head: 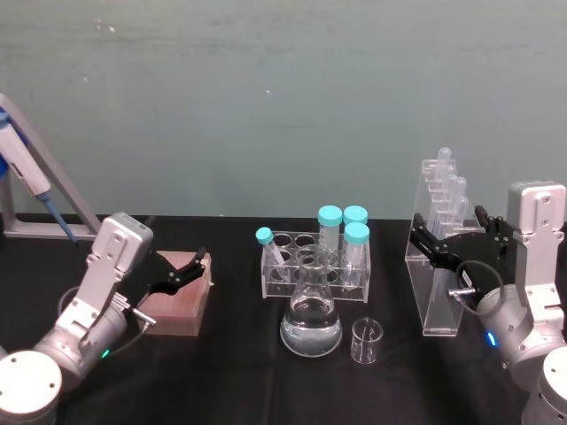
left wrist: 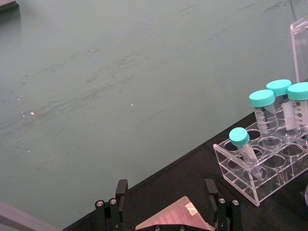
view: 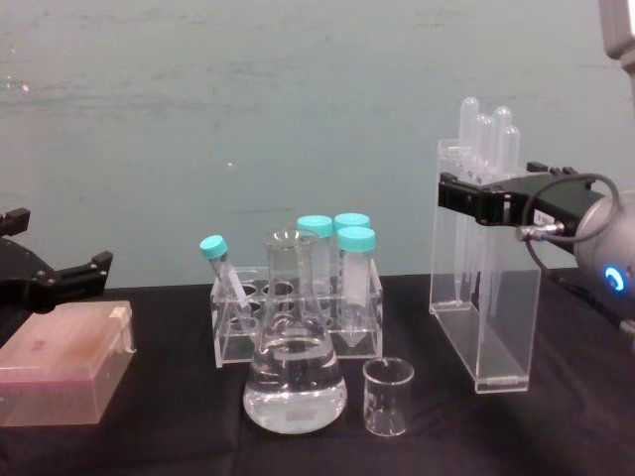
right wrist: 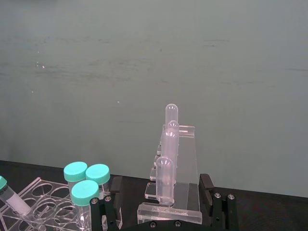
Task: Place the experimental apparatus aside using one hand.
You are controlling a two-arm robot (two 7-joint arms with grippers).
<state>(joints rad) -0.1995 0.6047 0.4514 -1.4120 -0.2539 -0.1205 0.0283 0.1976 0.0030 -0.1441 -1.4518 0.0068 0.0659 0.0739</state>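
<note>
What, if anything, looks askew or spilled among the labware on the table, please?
Only one thing: the teal-capped tube at the rack's left end leans at an angle, while the other three tubes stand upright. Nothing looks spilled. The right gripper sits open around the clear test tube stand; the left gripper hovers open over the pink box.

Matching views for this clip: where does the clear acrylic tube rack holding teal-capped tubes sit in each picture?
Head view: the clear acrylic tube rack stands at table centre, behind the clear conical flask.
Left wrist view: the rack is at the lower right edge.
Right wrist view: the rack is in the lower left corner.
Chest view: the rack is at centre, partly behind the flask.
Shared landmark: three upright teal-capped tubes clustered at one end of the rack.
</note>
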